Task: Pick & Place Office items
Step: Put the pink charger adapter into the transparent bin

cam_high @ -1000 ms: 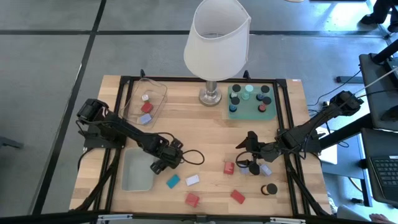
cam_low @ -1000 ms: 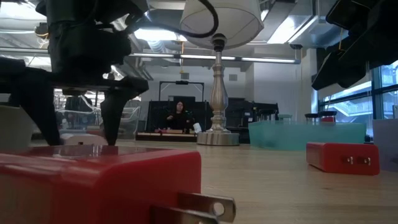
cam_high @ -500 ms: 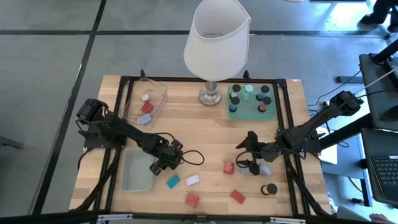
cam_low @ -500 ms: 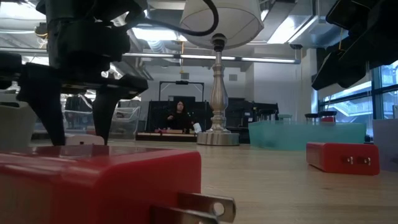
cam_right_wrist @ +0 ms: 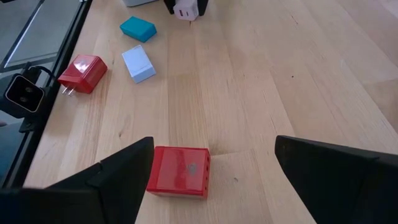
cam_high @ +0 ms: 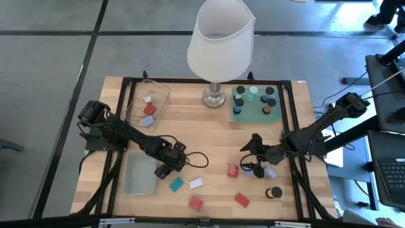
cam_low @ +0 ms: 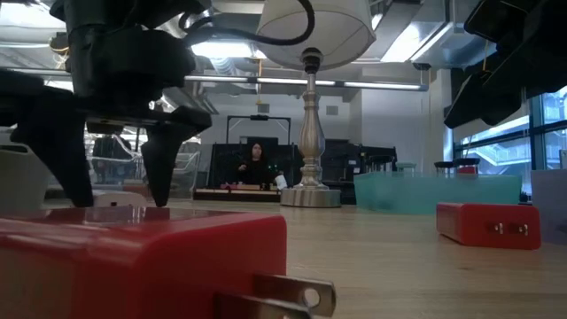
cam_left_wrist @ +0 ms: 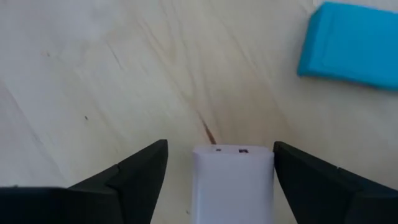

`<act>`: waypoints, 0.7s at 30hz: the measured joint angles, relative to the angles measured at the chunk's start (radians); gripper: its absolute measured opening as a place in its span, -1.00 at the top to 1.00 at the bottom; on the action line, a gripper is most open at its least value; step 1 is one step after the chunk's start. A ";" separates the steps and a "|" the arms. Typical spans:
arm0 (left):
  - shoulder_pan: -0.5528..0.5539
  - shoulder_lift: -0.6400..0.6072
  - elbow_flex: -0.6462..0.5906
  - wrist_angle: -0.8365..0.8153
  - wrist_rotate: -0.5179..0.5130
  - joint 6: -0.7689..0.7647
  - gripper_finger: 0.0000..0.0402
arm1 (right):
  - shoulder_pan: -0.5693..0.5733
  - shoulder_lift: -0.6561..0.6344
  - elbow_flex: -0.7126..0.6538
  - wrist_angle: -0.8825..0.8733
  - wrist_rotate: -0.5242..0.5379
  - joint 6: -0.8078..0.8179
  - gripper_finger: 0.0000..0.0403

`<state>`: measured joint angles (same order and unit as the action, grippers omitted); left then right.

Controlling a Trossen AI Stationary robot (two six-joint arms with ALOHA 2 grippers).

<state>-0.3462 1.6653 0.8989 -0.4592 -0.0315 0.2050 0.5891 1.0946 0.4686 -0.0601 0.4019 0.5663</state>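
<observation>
Straddling white block (cam_left_wrist: 232,180): left claw (cam_left_wrist: 221,171)

A pale wooden tabletop (cam_high: 209,142) in a black frame stands on a grey floor (cam_high: 50,57) crossed by dark seam lines; a lamp with a white shade (cam_high: 220,39) and a silvery base (cam_high: 214,97) sits near the far edge; beyond it the room shows bright ceiling strip lights (cam_low: 221,49), exposed ducts, a tall window (cam_low: 523,142) at the right, and a person (cam_low: 255,166) seated at a distant desk.
</observation>
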 joint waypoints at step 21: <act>-0.048 0.001 0.000 0.064 -0.020 -0.227 -0.44 | 0.000 0.000 0.000 0.000 0.000 0.000 -0.68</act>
<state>-0.3940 1.6661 0.8986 -0.3954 -0.0513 -0.0220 0.5892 1.0944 0.4686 -0.0601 0.4019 0.5663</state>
